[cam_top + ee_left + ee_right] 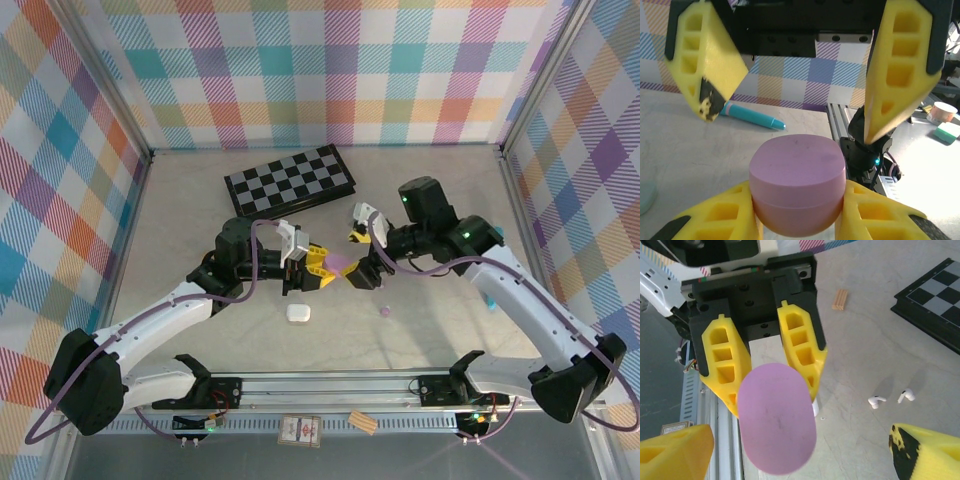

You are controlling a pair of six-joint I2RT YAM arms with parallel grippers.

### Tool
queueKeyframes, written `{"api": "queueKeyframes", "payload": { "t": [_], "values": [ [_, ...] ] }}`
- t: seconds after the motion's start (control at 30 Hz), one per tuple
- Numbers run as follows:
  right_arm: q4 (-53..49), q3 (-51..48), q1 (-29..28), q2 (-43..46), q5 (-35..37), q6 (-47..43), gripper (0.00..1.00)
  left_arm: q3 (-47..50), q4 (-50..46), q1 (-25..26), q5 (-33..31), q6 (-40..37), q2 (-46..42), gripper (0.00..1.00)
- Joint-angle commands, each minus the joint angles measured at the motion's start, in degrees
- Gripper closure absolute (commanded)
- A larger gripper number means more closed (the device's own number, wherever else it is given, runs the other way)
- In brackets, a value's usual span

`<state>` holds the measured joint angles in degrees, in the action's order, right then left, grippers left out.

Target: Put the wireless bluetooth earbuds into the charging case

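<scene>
My left gripper (322,266) (798,200) is shut on a lilac-purple charging case (341,262) (798,185) (776,417) and holds it above the table. The case's lid is closed. My right gripper (358,276) (800,455) faces it, open, its yellow fingers (900,70) spread wide to either side of the case and not touching it. Two white earbuds (876,401) (906,395) lie on the table beyond the case. A small purple earbud (385,311) lies near the front, right of centre. A white case (298,312) rests below my left gripper.
A folded chessboard (288,180) (935,300) lies at the back. A teal pen (752,116) (492,300) is on the right, under my right arm. A small wooden block (840,299) (363,422) sits on the front rail.
</scene>
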<state>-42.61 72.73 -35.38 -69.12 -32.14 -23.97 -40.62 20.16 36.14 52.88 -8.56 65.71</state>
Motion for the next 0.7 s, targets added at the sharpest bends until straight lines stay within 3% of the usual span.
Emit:
{"api": "queueKeyframes", "payload": {
  "t": [0.0, 0.27, 0.47, 0.67],
  "values": [
    [3.4, -0.7, -0.1, -1.1, 2.3, -1.0, 0.10, -0.1, 3.0, 0.4, 0.9, 0.4, -0.6, 0.70],
    [5.3, -1.3, 0.1, -0.3, 9.8, 0.7, 0.14, -0.5, 2.2, 0.4, 1.3, 0.1, -0.7, 0.70],
    [7.0, -2.5, 1.7, 2.4, 7.4, 2.1, 0.17, -0.4, 2.7, 0.4, 1.4, 0.0, -0.4, 0.70],
    [3.9, -1.9, 0.5, 1.5, 1.5, -1.2, 0.13, -0.6, 2.8, 0.4, 1.3, 0.2, -0.4, 0.70]
  ]
}}
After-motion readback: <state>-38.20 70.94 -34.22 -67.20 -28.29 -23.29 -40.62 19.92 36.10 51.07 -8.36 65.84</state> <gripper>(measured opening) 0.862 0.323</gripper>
